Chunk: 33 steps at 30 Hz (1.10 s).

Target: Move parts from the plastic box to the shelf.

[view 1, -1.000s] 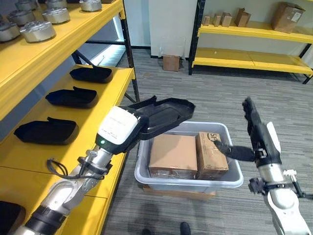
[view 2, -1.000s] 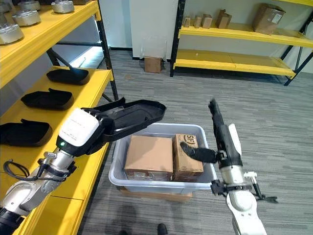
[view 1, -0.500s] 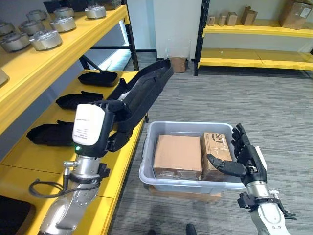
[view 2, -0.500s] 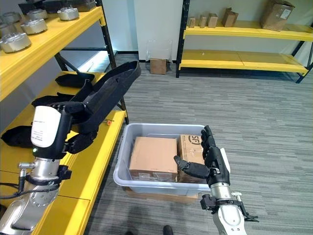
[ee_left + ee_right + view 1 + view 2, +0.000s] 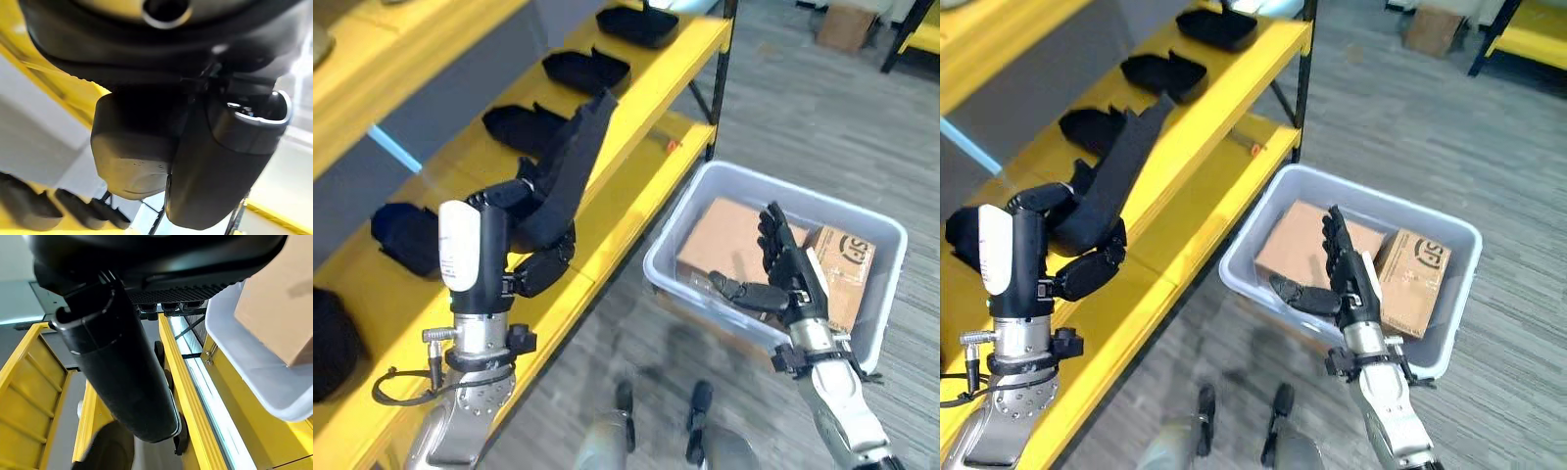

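Two cardboard boxes (image 5: 729, 235) lie in the grey plastic box (image 5: 773, 191) on the floor, beside the yellow shelf (image 5: 636, 127). My left hand (image 5: 543, 264) is clenched round a long black part (image 5: 568, 176), holding it tilted up over the shelf's middle board, where several more black parts (image 5: 582, 69) lie in a row, I think of the same kind. My right hand (image 5: 783, 269) hovers over the plastic box, fingers straight and holding nothing.
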Tool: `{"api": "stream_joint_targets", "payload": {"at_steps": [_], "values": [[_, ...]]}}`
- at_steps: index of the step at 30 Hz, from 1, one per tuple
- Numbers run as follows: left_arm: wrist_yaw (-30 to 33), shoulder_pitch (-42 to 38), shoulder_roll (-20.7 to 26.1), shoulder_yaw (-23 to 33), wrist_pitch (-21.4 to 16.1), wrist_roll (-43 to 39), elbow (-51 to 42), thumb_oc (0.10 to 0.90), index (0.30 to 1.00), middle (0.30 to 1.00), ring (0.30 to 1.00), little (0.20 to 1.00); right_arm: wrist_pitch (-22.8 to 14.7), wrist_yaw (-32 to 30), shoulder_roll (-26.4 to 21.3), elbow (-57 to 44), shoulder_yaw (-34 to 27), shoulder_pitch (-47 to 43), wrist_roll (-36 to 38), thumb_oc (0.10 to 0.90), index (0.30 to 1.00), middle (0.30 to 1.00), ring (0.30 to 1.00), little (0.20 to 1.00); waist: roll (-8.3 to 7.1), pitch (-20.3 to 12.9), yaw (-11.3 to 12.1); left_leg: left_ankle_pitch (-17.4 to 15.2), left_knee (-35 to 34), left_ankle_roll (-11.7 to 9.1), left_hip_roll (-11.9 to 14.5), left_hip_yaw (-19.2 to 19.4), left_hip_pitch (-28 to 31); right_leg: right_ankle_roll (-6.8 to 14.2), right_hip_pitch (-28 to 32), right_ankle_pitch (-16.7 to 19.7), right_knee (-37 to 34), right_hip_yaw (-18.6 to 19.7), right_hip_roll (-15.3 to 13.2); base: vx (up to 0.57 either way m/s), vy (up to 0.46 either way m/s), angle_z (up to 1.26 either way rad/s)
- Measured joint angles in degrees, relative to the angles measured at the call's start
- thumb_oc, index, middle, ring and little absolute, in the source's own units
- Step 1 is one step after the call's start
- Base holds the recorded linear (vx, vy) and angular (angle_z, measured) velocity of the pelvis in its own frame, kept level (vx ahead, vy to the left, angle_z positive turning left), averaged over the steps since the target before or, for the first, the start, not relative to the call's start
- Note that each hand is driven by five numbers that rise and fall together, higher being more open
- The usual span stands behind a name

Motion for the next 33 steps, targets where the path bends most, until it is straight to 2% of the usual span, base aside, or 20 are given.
{"api": "stream_joint_targets", "payload": {"at_steps": [1,2,3,5,6,7,9,10,12,14,15,17,19,22,25,28,29,31,32,33], "values": [[0.1,-0.4,-0.2,0.2,-0.2,0.0,0.0,0.4,0.3,0.3,0.3,0.3,-0.5,0.1,0.0,-0.5,-0.3,1.7,0.0,0.9,1.0,1.0,1.0,1.0,-0.16,0.1,-0.6,-0.3,1.1,0.0,2.4,0.3,3.3,0.4,-0.1,-0.3,-0.1,-0.4,0.0,-0.03,0.096,1.13],[0.2,-1.2,-0.2,0.0,-0.1,0.0,0.2,0.4,0.3,0.3,0.3,0.3,-0.4,0.4,0.3,-1.0,-1.0,4.1,0.0,0.9,1.0,1.0,1.0,1.0,0.32,0.0,-2.8,-0.6,-3.4,-1.0,7.7,4.2,7.5,0.6,1.3,0.0,0.0,-4.3,-0.2,-0.05,0.105,1.23],[0.2,-2.2,-0.6,-0.1,0.0,0.0,0.0,0.4,0.3,0.3,0.3,0.3,-0.5,0.3,0.5,-1.0,-1.8,6.1,0.0,0.9,1.0,1.0,1.0,1.0,0.61,-0.3,-5.2,0.9,-10.5,0.6,11.6,6.6,10.2,0.3,1.1,-0.6,1.0,-5.7,0.0,-0.06,0.168,1.34],[1.2,-3.6,-0.1,0.0,-0.3,0.0,-0.2,0.4,0.3,0.3,0.3,0.3,-0.4,0.1,1.4,-0.2,-3.8,7.3,0.1,0.9,1.0,1.0,1.0,1.0,0.77,-0.2,-5.7,2.1,-24.6,-0.5,13.5,7.7,15.0,0.7,-0.6,-0.6,3.1,-6.5,-0.4,0.0,0.183,0.75],[1.3,-4.0,-0.2,-0.1,-0.3,0.0,-0.2,0.4,0.3,0.3,0.3,0.3,-0.4,0.0,1.8,-0.1,-4.7,7.5,0.1,0.9,1.0,1.0,1.0,1.0,1.21,-0.3,-6.1,2.1,-28.2,-0.5,13.9,7.9,15.6,1.1,-1.1,-0.4,3.8,-7.2,-0.8,0.01,0.223,0.65],[1.2,-4.8,-0.3,-0.9,-0.1,0.2,0.2,0.4,0.3,0.3,0.3,0.3,-0.4,-0.6,2.2,0.0,-7.1,8.4,0.4,0.9,1.0,1.0,1.0,1.0,2.94,-0.3,-6.7,2.6,-34.9,-0.5,13.0,9.1,16.3,4.7,-2.1,0.0,5.6,-8.3,-1.8,-0.02,0.257,1.04],[1.2,-4.5,-0.5,-1.5,0.0,0.1,0.2,0.4,0.3,0.3,0.3,0.3,-0.5,-1.0,2.2,0.0,-7.3,10.1,0.6,0.9,1.0,1.0,1.0,1.0,2.44,-1.0,-7.9,1.7,-37.7,-0.5,10.7,9.0,15.0,7.8,-2.9,-0.4,5.9,-5.0,-4.1,0.0,0.231,1.22],[1.2,-3.9,-0.4,-1.5,0.0,0.2,0.0,0.4,0.3,0.3,0.3,0.3,-0.5,-1.0,2.3,0.0,-7.3,10.6,0.6,0.9,1.0,1.0,1.0,1.0,2.85,-1.6,-7.7,0.4,-38.7,-0.3,10.1,10.7,14.7,8.6,-2.9,0.9,5.8,-5.4,-5.0,-0.01,0.193,0.92],[1.4,-2.7,-0.3,-1.4,0.2,0.4,-0.1,0.4,0.3,0.3,0.3,0.3,-0.4,-1.2,3.0,0.2,-7.3,10.7,0.5,0.9,1.0,1.0,1.0,1.0,4.72,-3.0,-6.4,-2.0,-41.6,-2.0,10.0,11.7,14.7,10.0,-2.9,2.9,5.9,-6.9,-5.6,-0.01,0.21,0.64],[2.2,-1.9,-0.2,-1.1,0.4,0.6,-0.2,0.4,0.3,0.3,0.3,0.3,-0.4,-1.0,4.1,0.2,-6.4,10.0,0.4,0.9,1.0,1.0,1.0,1.0,3.38,-4.1,-2.8,-1.7,-42.5,-2.5,7.4,10.6,14.6,11.0,-2.6,4.1,5.6,-7.2,-8.3,-0.01,0.189,0.4],[2.6,-1.4,-0.2,-1.0,0.5,0.6,-0.2,0.4,0.3,0.3,0.3,0.3,-0.4,-0.8,4.3,0.2,-6.0,9.9,0.2,0.9,1.0,1.0,1.0,1.0,2.96,-4.8,-2.1,-1.6,-42.5,-2.4,6.9,10.0,14.6,11.3,-2.0,4.3,5.5,-7.7,-9.0,-0.03,0.269,0.35],[3.6,0.0,-0.1,0.0,0.8,1.2,0.1,0.4,0.3,0.3,0.3,0.3,-0.5,-0.4,4.7,0.3,-5.0,10.1,-0.4,0.9,1.0,1.0,1.0,1.0,1.44,-7.2,-1.1,-2.0,-42.3,-1.6,6.1,8.3,13.8,12.2,0.0,4.5,4.6,-9.9,-10.3,-0.02,0.287,0.57],[3.6,1.6,2.5,-1.0,1.0,3.9,0.2,0.4,0.3,0.3,0.3,0.3,-0.3,-0.2,6.0,0.7,-4.9,11.5,-1.2,0.9,1.0,1.0,1.0,1.0,-1.72,-10.2,-0.1,-1.6,-42.3,-0.9,4.3,6.4,13.0,13.2,1.3,5.6,3.1,-11.0,-11.8,-0.01,0.261,0.52],[3.9,3.0,2.8,-0.7,1.4,5.3,0.7,0.4,0.3,0.3,0.3,0.3,0.1,0.2,7.9,0.8,-4.0,12.6,-1.6,0.9,1.0,1.0,1.0,1.0,-4.73,-11.9,0.7,-2.0,-41.5,-0.5,3.2,5.8,12.8,13.7,2.4,6.2,2.3,-11.3,-12.9,-0.01,0.225,0.16],[4.6,3.3,3.9,-0.9,1.7,5.7,2.6,0.4,0.3,0.3,0.3,0.3,0.3,0.1,9.4,0.9,-3.6,12.8,-2.2,0.9,1.0,1.0,1.0,1.0,-7.33,-12.9,0.5,-3.0,-39.0,0.8,0.9,3.8,11.0,14.6,3.8,7.0,1.3,-12.9,-15.5,0.0,0.234,0.33],[4.9,3.5,4.3,-0.9,2.3,6.3,2.9,0.4,0.3,0.3,0.3,0.3,0.5,0.1,11.0,1.1,-3.4,12.9,-2.3,0.9,1.0,1.0,1.0,1.0,-8.71,-12.9,0.9,-6.2,-32.0,2.3,-1.3,2.0,7.5,14.9,5.5,8.0,0.3,-14.4,-17.9,0.0,0.249,0.34],[4.9,3.4,4.3,-0.9,2.3,7.7,3.1,0.4,0.3,0.3,0.3,0.3,0.7,0.1,11.1,1.1,-2.9,12.9,-2.3,0.9,1.0,1.0,1.0,1.0,-8.86,-12.8,1.0,-9.2,-25.8,3.5,-2.5,1.6,4.4,14.8,5.7,9.1,0.1,-14.4,-19.3,-0.05,0.394,0.39],[4.9,2.7,4.3,-1.6,2.2,7.8,4.1,0.4,0.3,0.3,0.3,0.3,1.5,0.2,11.2,2.0,-1.5,13.2,-2.3,0.9,1.0,1.0,1.0,1.0,-8.1,-12.1,-0.5,-10.9,-20.6,5.3,-3.7,0.0,1.2,13.3,5.5,15.2,1.8,-10.9,-20.6,-0.07,0.333,0.61],[4.7,1.9,4.3,-2.0,2.1,7.9,5.1,0.4,0.3,0.3,0.3,0.3,1.8,0.0,11.1,2.0,-1.4,13.5,-2.3,0.9,1.0,1.0,1.0,1.0,-7.13,-11.4,-2.1,-10.9,-19.9,6.5,-4.0,-1.4,0.3,12.2,4.7,18.3,3.5,-6.7,-21.0,-0.02,0.126,0.49],[4.7,2.0,4.5,-2.0,2.4,7.9,5.9,0.4,0.3,0.3,0.3,0.3,2.0,0.1,11.3,2.1,-1.1,13.7,-2.3,0.9,1.0,1.0,1.0,1.0,-6.28,-10.8,-1.8,-10.5,-21.1,7.9,-3.9,-1.5,0.5,11.4,0.9,18.8,7.3,-0.1,-20.9,0.01,0.244,0.33]]}}
